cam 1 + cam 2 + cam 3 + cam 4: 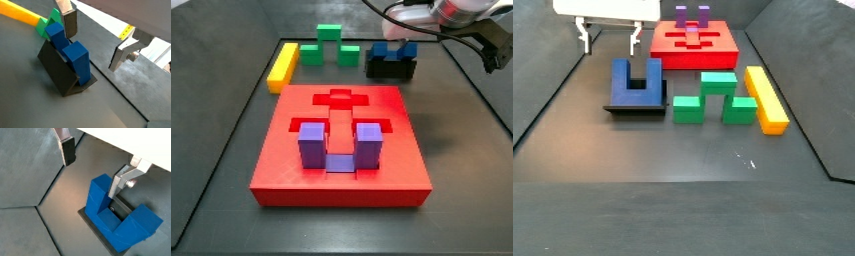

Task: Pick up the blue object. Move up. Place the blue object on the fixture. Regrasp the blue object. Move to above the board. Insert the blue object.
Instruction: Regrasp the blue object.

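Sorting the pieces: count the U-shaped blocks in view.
2: the blue object on the fixture, gripper open above; a purple block in the board.

Hidden and cut off

In a side view the gripper (398, 42) is partly cut off above the blue object (393, 50); the picture's edge crops the arm, and the fixture (635, 106) shows only edges.

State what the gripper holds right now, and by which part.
Nothing. The gripper is open, jaws apart and empty, near the blue object, which sits on the fixture.
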